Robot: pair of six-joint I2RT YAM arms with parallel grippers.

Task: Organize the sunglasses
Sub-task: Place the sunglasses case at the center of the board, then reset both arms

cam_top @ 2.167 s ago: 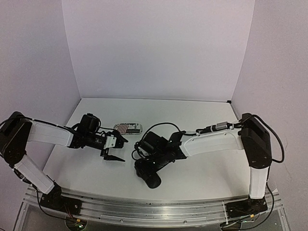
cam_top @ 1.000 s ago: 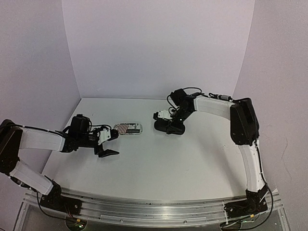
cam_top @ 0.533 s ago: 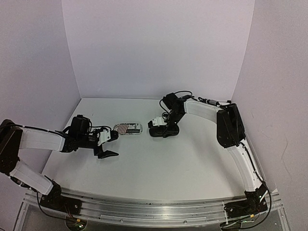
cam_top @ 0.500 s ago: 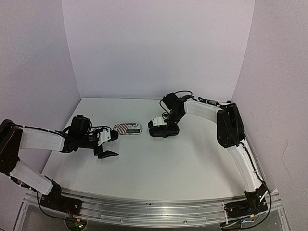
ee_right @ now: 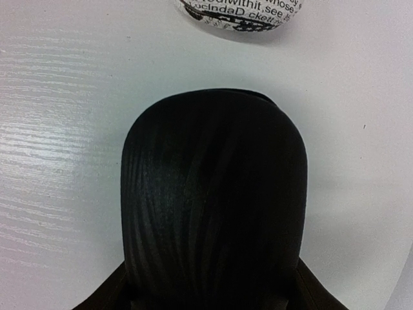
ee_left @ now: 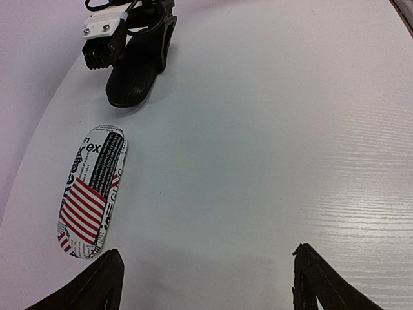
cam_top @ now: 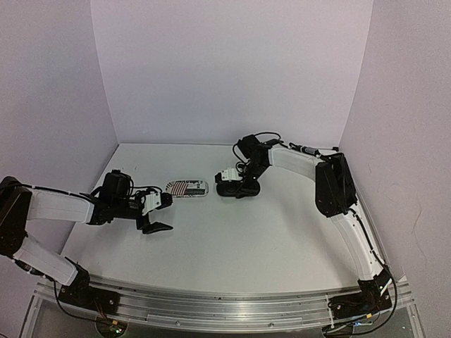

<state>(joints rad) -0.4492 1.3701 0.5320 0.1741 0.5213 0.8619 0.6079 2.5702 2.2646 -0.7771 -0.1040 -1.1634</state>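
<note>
Neither pair of sunglasses shows, perhaps shut in cases: the striped case (cam_top: 187, 188) lies lengthwise ahead-left of the nearer left tool (cam_top: 162, 213), spread and empty, while the black case (ee_right: 213, 194) fills the right tool (cam_top: 235, 182), clamped or loose I cannot tell.

The oval case printed with black-and-white newsprint and red-and-white stripes (ee_left: 92, 192) carries bold black "ex" near its far end in the left wrist view; the right wrist view (ee_right: 239, 16) shows fragments reading "whose", "see" and "withit"; the remaining print is too small to read
</note>
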